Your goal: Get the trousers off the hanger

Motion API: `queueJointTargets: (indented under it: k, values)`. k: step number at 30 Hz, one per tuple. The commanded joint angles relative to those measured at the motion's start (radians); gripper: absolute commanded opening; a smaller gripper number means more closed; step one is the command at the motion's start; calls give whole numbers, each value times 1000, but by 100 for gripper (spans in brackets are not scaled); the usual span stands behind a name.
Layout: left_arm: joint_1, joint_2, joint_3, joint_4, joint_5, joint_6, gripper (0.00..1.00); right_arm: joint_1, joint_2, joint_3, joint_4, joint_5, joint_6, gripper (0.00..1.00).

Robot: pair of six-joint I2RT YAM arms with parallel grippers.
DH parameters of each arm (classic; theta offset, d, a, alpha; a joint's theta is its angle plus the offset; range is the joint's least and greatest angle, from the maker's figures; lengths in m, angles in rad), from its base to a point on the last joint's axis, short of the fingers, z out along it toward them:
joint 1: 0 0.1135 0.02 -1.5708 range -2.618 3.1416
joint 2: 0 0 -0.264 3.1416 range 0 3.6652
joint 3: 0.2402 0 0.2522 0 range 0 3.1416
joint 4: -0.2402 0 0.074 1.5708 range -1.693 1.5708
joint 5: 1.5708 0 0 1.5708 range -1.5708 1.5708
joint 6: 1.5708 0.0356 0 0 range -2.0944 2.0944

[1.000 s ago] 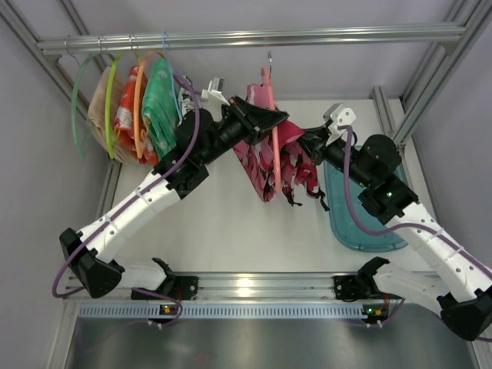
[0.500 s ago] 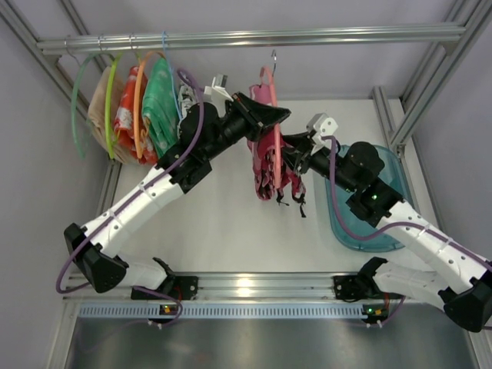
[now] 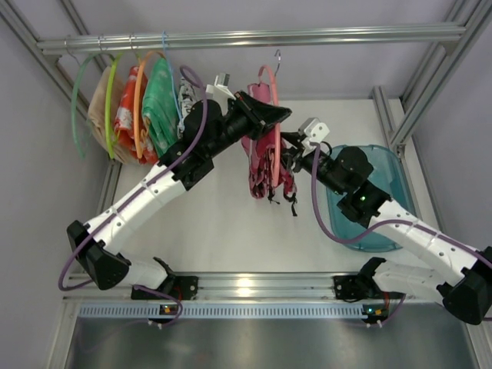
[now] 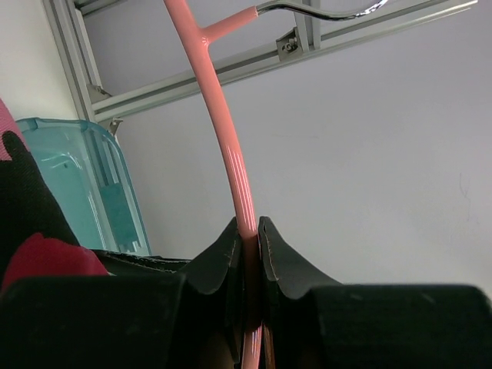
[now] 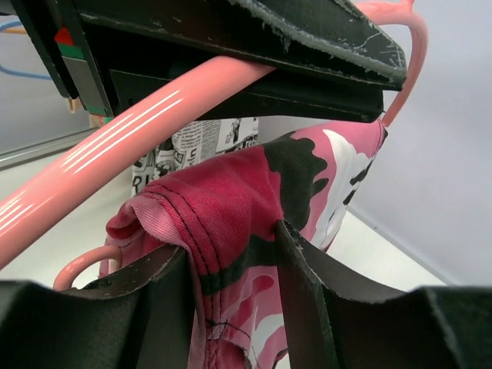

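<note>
Two right fingers [image 5: 315, 296] close on trousers [image 5: 231, 207] (hanger [image 5: 131, 131] just above).

Silver aluminium rail [image 3: 307, 34] spans the rear. At its left end hang thin green plastic hangers [image 3: 74, 108], an orange plastic hanger [image 3: 137, 92], a green patterned garment [image 3: 163, 104] and an orange-red garment [image 3: 125, 115]. A translucent teal plastic tray [image 3: 384, 231] lies on the white tabletop [image 3: 215, 223], at right.

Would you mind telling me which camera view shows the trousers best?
The right wrist view: the trousers fill it, a fold between the right claw's still-open fingers. The top external view shows them whole, small, draped on the hanger. The left wrist view catches only a scrap at left.
</note>
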Motion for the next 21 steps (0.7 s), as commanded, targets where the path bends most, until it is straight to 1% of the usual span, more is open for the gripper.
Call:
queueJointTargets:
  k: [1,4,5,7,10,11,13,14,15,19,21]
  values:
    - [-10,-35,97,206,18,17,0,16,24,-1,121,95,-39,43]
    - [-10,-34,102,207,19,9,0,16,47,-1,138,122,-41,40]
    - [-10,-34,105,207,19,3,0,16,55,-3,146,132,-42,36]
    - [-12,-34,111,206,27,-1,0,14,72,-6,170,162,-50,35]
    - [-13,-38,110,206,30,0,0,14,86,-4,197,180,-50,26]
    - [-15,-40,108,204,30,0,0,14,87,2,201,182,-48,18]
    - [-15,-51,97,197,25,-3,0,10,94,20,207,195,-53,11]
    - [-15,-54,94,198,27,-3,0,8,95,28,207,203,-53,1]
    - [-15,-60,85,197,27,-6,0,5,97,35,207,208,-54,0]
    - [-15,-71,67,198,25,-5,0,-23,89,100,186,208,-38,0]
    - [-15,-80,41,197,16,12,0,-33,80,134,146,194,-19,0]
